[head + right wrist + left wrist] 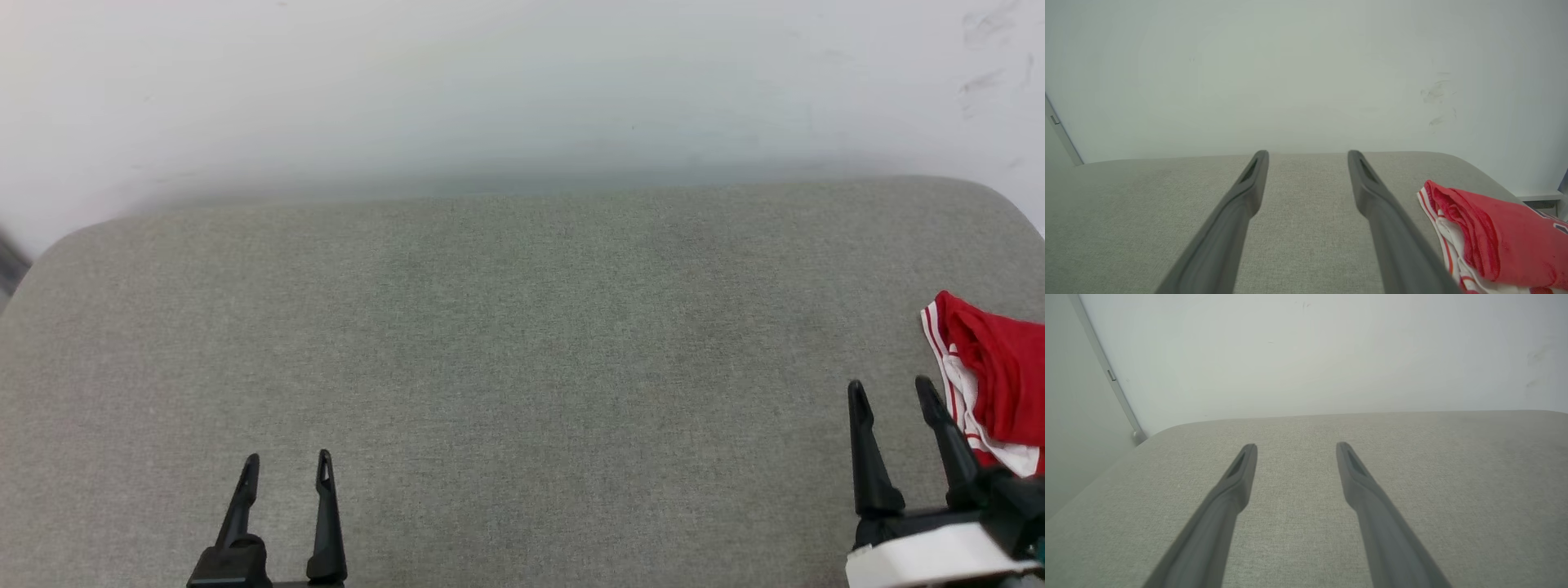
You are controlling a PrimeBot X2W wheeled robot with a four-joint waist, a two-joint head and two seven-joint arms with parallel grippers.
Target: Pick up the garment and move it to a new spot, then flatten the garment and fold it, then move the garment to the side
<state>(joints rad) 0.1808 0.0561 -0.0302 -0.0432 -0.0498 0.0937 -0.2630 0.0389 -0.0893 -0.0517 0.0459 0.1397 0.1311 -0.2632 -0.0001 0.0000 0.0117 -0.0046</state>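
The garment (pixel 996 376) lies folded at the far right edge of the grey padded surface (pixel 506 343), red cloth with white fabric and red-white striped trim showing. The right wrist view has the garment (pixel 1498 237) at its lower right, a dark mark at its edge. My right gripper (pixel 891 392) stands open just left of the garment, its right finger close to the striped trim, nothing between the fingers. My left gripper (pixel 287 464) is open at the lower left, far from the garment. In their wrist views both the left gripper (pixel 1296 451) and the right gripper (pixel 1308 157) hover over bare fabric.
A pale wall (pixel 522 90) rises behind the padded surface, with faint scuff marks (pixel 1435 96) at the right. The surface has rounded corners; its left edge (pixel 1106 473) drops off near a wall trim strip (pixel 1110 375). A low ledge (pixel 1537 197) shows beyond the right edge.
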